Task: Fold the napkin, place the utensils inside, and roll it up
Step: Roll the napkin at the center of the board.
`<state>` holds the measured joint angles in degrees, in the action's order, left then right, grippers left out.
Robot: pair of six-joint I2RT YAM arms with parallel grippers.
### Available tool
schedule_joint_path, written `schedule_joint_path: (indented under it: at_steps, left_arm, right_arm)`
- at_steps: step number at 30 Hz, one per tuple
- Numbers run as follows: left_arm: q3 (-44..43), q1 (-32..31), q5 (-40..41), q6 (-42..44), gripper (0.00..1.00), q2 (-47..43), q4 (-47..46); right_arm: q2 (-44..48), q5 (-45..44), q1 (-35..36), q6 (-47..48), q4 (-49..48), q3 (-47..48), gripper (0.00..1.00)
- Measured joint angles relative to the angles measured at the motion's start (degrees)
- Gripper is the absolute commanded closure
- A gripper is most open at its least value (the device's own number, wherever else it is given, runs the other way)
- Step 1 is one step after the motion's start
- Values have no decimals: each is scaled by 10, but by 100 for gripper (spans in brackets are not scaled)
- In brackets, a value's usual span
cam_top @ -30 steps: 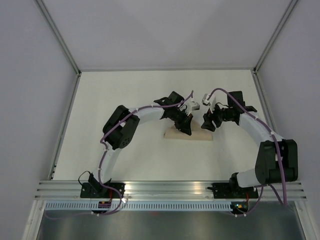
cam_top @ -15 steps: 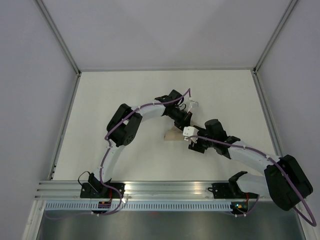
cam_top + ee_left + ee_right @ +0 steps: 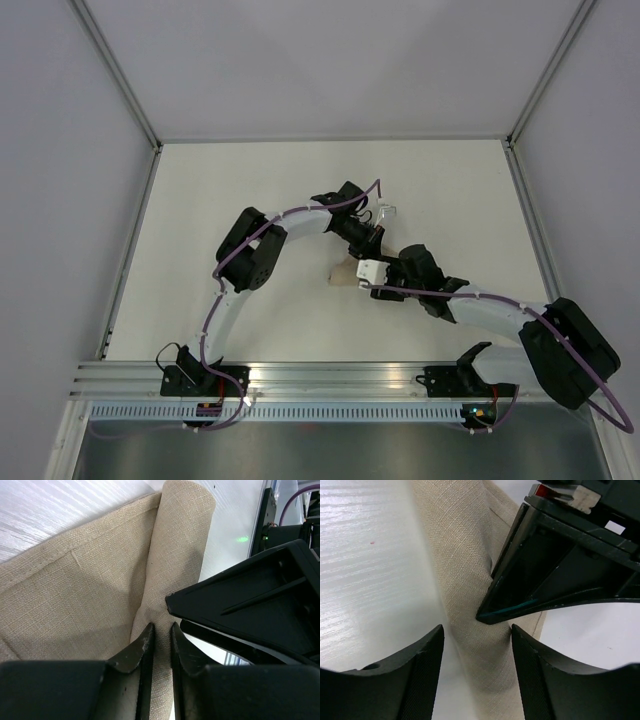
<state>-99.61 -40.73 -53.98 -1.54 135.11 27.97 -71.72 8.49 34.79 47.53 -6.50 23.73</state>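
Table (image 3: 250, 200): white, matte, filling the middle of the top view, with pale enclosure walls on three sides.

Rail (image 3: 340, 378): slotted aluminium, running along the bottom of the top view; both arm bases are bolted to it.

Right arm (image 3: 500, 318): black and white, reaching from the lower right toward frame centre, with a purple cable along it.

Left arm (image 3: 250, 262): same build, arching from the lower left up and across to frame centre.

Napkin (image 3: 75, 595): tan-beige woven linen with a stitched hem. It lies on the table just right of centre in the top view, where only a sliver (image 3: 345, 275) shows beside the two wrists. One edge is rolled into a tube that runs up the left wrist view to its top centre.

Right gripper (image 3: 476, 640): unclenched, its fingers (image 3: 415, 670) set wide to either side of the rolled tube (image 3: 465, 555) at the bottom of its view.

Left gripper (image 3: 161, 630): fingers (image 3: 135, 655) nearly together at the bottom centre, pinching a ridge of the napkin at the roll. The right gripper's black body sits close at mid-right.
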Motion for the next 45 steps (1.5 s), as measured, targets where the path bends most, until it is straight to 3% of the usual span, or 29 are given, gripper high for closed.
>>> schedule_joint_path:
  at_steps: [5, 11, 15, 26, 35, 45]
  left_arm:
    - [-1, 0, -7, -2, 71, 3, 7]
    - [-1, 0, -6, -2, 54, 3, 13]
    - [7, 3, -3, -7, 48, -8, 12]
    - [41, 38, 76, -49, 49, -76, -14]
    - [197, 80, 198, -83, 50, -251, -120]
    - [480, 54, 313, -104, 50, -433, -326]
  right_arm:
    - [-16, -2, 3, 11, 1, 0, 56]
    - [-31, -4, 3, 18, 20, 20, 68]
    - [-37, 1, 1, 18, 53, 40, 69]
    - [-81, 85, -43, 24, 158, 119, 71]
    - [-184, 187, -103, 70, 327, 257, 72]
    - [-341, 272, -150, 113, 526, 432, 72]
